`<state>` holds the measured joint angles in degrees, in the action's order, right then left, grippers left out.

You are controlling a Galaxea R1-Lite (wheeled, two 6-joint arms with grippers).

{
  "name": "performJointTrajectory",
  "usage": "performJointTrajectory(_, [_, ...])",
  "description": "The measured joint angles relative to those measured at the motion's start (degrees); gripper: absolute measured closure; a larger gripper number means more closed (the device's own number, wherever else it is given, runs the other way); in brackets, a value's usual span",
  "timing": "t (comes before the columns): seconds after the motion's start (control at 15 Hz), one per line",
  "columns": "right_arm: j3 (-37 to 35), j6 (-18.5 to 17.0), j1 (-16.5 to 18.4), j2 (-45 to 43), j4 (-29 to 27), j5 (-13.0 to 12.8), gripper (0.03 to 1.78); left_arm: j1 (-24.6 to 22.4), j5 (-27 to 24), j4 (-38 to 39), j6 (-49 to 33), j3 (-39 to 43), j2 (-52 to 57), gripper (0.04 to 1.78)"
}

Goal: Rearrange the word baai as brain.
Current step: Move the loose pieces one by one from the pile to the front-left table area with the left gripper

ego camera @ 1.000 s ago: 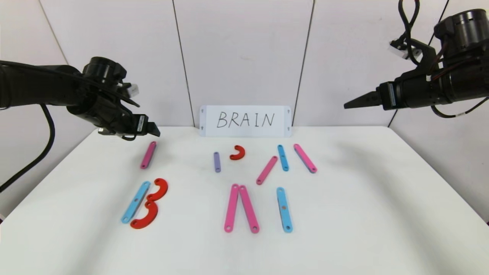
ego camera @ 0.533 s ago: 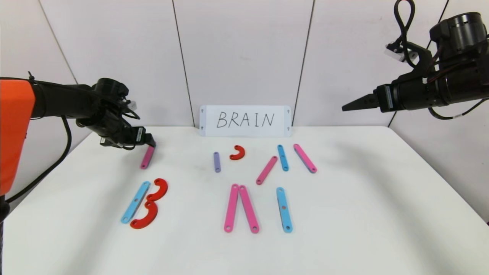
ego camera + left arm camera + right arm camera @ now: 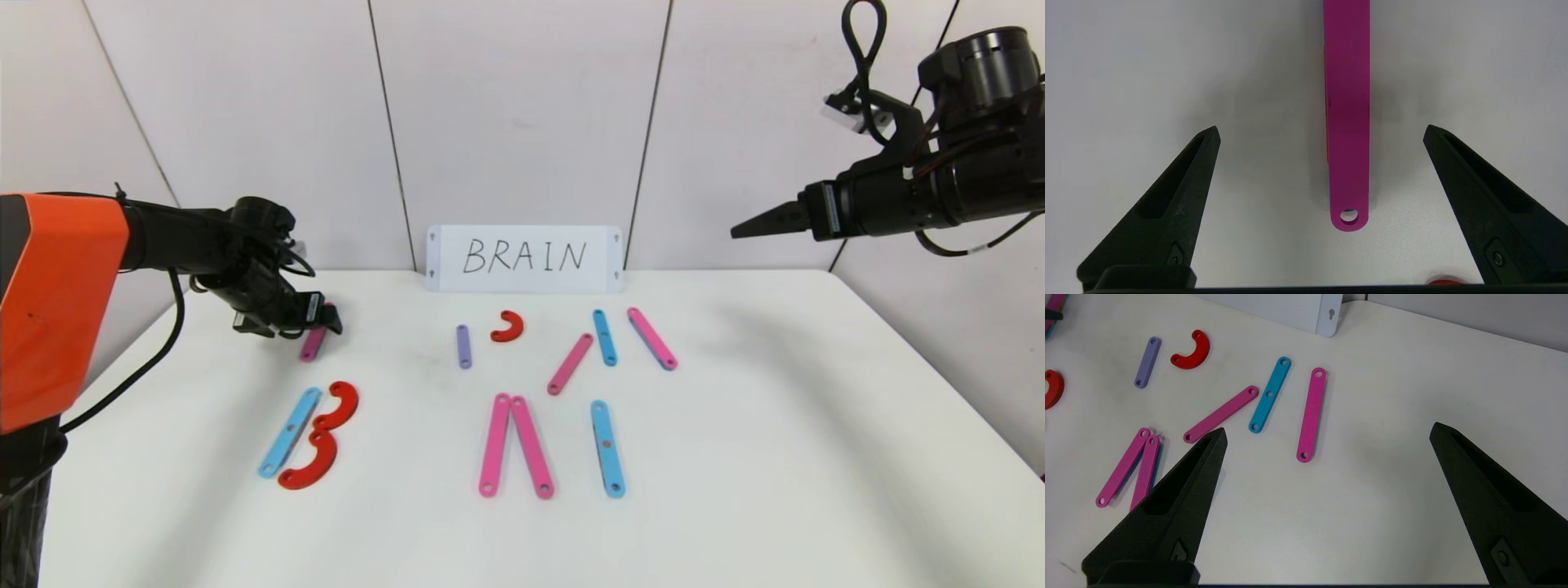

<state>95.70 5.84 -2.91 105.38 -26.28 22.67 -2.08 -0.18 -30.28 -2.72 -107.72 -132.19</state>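
Flat plastic letter pieces lie on the white table (image 3: 735,457). At the left a blue strip (image 3: 289,432) and two red curves (image 3: 324,434) form a B. A pink strip (image 3: 311,345) lies behind it; my left gripper (image 3: 326,320) is open, low over its far end, with the strip (image 3: 1347,122) between the spread fingers and untouched. In the middle are a purple strip (image 3: 464,346), a small red curve (image 3: 508,327), two pink strips meeting in a point (image 3: 514,445) and a blue strip (image 3: 607,448). My right gripper (image 3: 739,230) is open, high at the right.
A white card reading BRAIN (image 3: 525,258) stands at the table's back edge. Behind the middle pieces lie a slanted pink strip (image 3: 571,363), a blue strip (image 3: 604,336) and a pink strip (image 3: 651,338). The right wrist view shows them too (image 3: 1310,414).
My left gripper has come down and slightly right onto the far end of the left pink strip. The right arm has barely moved. No piece has moved.
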Motion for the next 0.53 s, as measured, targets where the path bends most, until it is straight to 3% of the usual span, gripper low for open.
performJointTrajectory(0.13, [-0.11, 0.06, -0.26, 0.0, -0.01, -0.02, 0.07, 0.51, 0.0, 0.18, -0.78, -0.72, -0.66, 0.11])
performJointTrajectory(0.27, [-0.27, 0.16, -0.28, -0.02, 0.0, -0.05, 0.07, 0.82, -0.02, 0.38, -1.0, -1.1, -1.22, 0.26])
performJointTrajectory(0.4, [-0.39, 0.16, -0.3, -0.04, 0.07, 0.0, 0.07, 0.83, 0.0, 0.33, -1.05, -1.43, -1.6, 0.5])
performJointTrajectory(0.53, [-0.49, 0.17, -0.44, -0.13, 0.05, 0.0, 0.07, 0.88, 0.07, 0.33, -1.07, -1.6, -1.95, 0.85])
